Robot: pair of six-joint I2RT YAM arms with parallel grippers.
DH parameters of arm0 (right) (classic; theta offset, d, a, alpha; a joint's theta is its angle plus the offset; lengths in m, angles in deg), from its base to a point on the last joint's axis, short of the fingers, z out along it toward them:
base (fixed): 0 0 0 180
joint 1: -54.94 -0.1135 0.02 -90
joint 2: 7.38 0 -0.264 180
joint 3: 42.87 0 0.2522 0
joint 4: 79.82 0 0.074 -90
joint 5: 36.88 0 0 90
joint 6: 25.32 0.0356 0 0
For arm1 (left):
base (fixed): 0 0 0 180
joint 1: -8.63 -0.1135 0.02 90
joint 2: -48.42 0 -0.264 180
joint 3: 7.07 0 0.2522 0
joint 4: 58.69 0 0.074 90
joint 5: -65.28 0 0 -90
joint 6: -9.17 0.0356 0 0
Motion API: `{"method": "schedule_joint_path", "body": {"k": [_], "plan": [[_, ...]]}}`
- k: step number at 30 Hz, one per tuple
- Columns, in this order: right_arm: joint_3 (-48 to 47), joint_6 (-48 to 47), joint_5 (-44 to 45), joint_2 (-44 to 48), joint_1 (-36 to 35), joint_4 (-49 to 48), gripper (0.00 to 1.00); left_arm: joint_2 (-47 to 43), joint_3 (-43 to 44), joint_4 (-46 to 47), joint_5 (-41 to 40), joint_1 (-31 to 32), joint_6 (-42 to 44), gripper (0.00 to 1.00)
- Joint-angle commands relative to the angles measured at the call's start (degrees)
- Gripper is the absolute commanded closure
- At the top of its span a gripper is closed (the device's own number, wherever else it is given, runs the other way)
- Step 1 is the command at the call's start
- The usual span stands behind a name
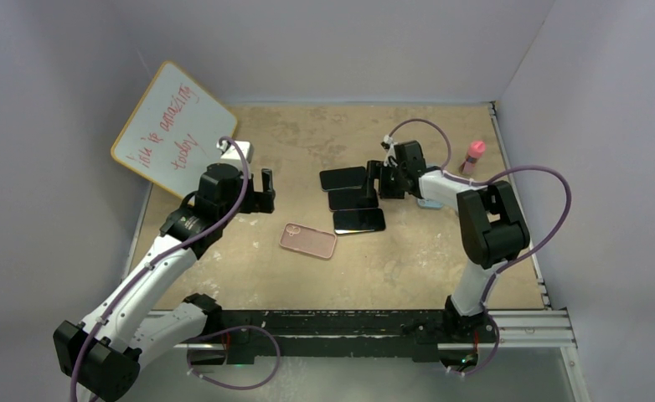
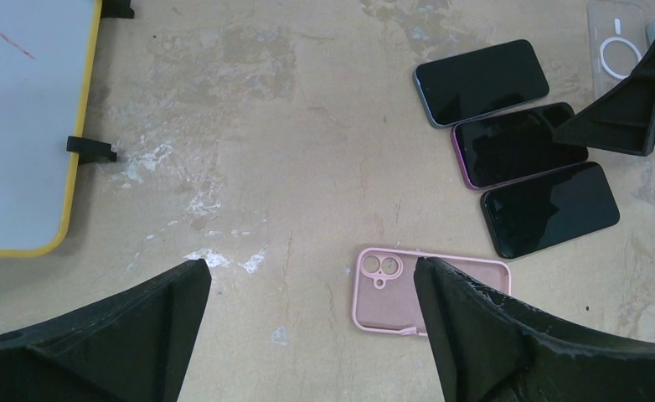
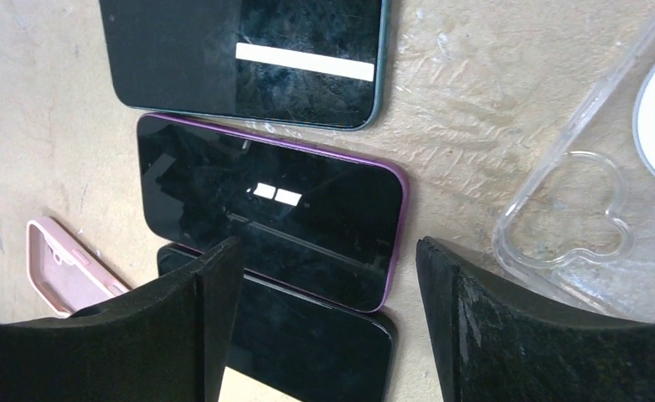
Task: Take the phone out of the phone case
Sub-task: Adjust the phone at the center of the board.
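Three phones lie face up in a row: a teal-edged one (image 1: pixel 343 177), a purple-edged one (image 1: pixel 353 198) and a black one (image 1: pixel 359 221). They also show in the right wrist view: teal-edged (image 3: pixel 249 50), purple-edged (image 3: pixel 274 209), black (image 3: pixel 307 343). An empty pink case (image 1: pixel 307 241) lies inside up in front of them. My right gripper (image 1: pixel 380 177) is open above the right ends of the purple-edged and black phones (image 3: pixel 328 247). My left gripper (image 1: pixel 264 191) is open and empty, above bare table left of the pink case (image 2: pixel 312 268).
A clear case with a white ring (image 3: pixel 609 218) lies right of the phones, beside my right gripper. A whiteboard with a yellow frame (image 1: pixel 173 130) leans at the back left. A pink bottle (image 1: pixel 473 156) stands at the back right.
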Motion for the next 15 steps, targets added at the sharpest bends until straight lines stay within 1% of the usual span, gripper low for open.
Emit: {"method": "schedule_joint_path", "body": {"k": [1, 10, 13, 15], "plan": [[-1.90, -1.23, -2.72, -1.00, -0.88, 0.64, 0.23, -0.07, -0.36, 1.70, 0.78, -0.68, 0.20, 0.02], [-3.93, -0.80, -4.64, -1.92, -1.85, 0.11, 0.24, -0.07, -0.47, 1.56, 0.72, -0.86, 0.12, 0.02], [-4.23, -0.78, -3.60, -0.96, -1.80, 1.48, 0.23, -0.11, -0.43, 1.58, 0.61, -0.93, 0.12, 0.02], [-3.39, -0.09, -1.23, 0.86, -1.75, 2.20, 0.23, -0.18, -0.43, 1.52, 0.61, -0.95, 0.12, 0.02]]}}
